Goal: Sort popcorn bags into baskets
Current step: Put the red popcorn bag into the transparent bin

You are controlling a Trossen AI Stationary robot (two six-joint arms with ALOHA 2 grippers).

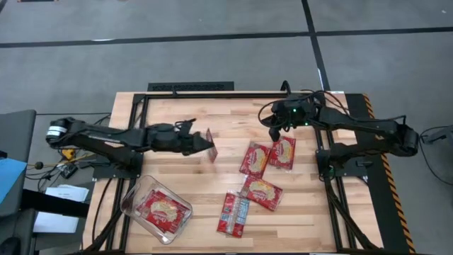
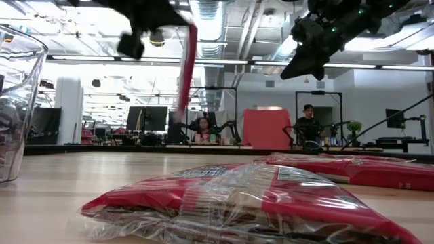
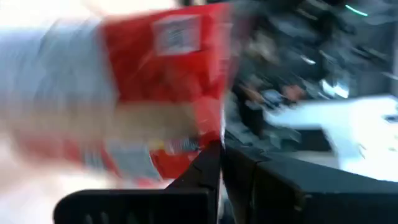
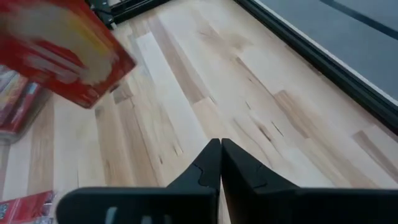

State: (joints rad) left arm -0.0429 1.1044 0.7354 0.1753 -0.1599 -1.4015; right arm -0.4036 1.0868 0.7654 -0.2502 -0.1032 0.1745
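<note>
Already, one packet is seen lying in the clear tub point(image 1: 134, 207) at the near-left corner of the surface point(image 1: 177, 117). Four popcorn bags point(image 1: 260, 190) are left loose in the middle. Farther back, another bag point(image 1: 211, 144) is held aloft, clamped in the left fingers point(image 1: 205, 145); the right fingers point(image 1: 274, 132), pressed together, hover empty beyond.

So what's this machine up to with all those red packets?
It is sorting them into a tub. The left gripper holds one flat red popcorn bag up above the wooden table. The clear plastic tub holds at least one bag. Four loose bags lie on the table. The right gripper hovers shut, empty.
</note>
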